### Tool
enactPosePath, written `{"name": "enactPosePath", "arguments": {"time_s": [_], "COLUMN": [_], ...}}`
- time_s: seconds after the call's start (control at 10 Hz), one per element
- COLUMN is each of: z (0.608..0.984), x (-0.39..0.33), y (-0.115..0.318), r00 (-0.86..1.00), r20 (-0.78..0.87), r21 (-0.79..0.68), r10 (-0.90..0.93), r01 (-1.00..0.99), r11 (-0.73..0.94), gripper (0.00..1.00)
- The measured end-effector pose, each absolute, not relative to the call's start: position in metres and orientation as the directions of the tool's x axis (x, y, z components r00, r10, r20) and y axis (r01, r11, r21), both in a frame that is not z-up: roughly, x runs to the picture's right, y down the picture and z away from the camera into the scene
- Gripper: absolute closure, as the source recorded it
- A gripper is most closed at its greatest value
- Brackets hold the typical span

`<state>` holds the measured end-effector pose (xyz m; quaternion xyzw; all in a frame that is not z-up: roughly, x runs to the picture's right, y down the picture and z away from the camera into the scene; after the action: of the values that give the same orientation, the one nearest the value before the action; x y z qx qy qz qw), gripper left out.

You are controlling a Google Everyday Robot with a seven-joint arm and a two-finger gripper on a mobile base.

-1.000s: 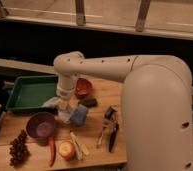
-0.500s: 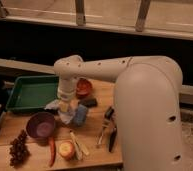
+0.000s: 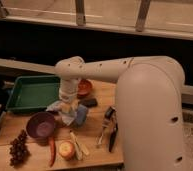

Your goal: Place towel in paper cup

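Observation:
My gripper (image 3: 66, 103) points down at the end of the white arm, above the middle of the wooden table (image 3: 97, 150). Its pale fingers show between the purple bowl (image 3: 40, 125) and the blue sponge (image 3: 81, 114). I cannot make out whether the gripper touches anything there. The paper cup is hidden from view.
A green tray (image 3: 25, 92) stands at the back left. A reddish-brown bowl (image 3: 84, 88) and a small dark block (image 3: 90, 102) lie behind the sponge. Grapes (image 3: 18, 148), a red chili (image 3: 52, 151), an apple (image 3: 66, 149) and black-handled tools (image 3: 109, 129) lie along the front.
The wrist has shifted slightly to the right. The arm's bulky upper part still fills about as much of the right side of the view.

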<state>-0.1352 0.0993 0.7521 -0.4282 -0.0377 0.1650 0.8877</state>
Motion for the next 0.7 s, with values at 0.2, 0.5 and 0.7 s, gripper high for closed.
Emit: {"name": "enactPosePath", "arguments": {"time_s": [0.2, 0.5, 0.7], "z": [0.752, 0.748, 0.743], "x": [-0.131, -0.134, -0.135], "y": [0.09, 0.079, 0.075], "r00": [0.939, 0.939, 0.94], "r20": [-0.079, -0.067, -0.054], "r21": [-0.761, -0.751, -0.742], "r10": [0.334, 0.337, 0.337], "r01": [-0.273, -0.27, -0.263], "r11": [0.589, 0.602, 0.616], "gripper": [0.37, 0.37, 0.37]}}
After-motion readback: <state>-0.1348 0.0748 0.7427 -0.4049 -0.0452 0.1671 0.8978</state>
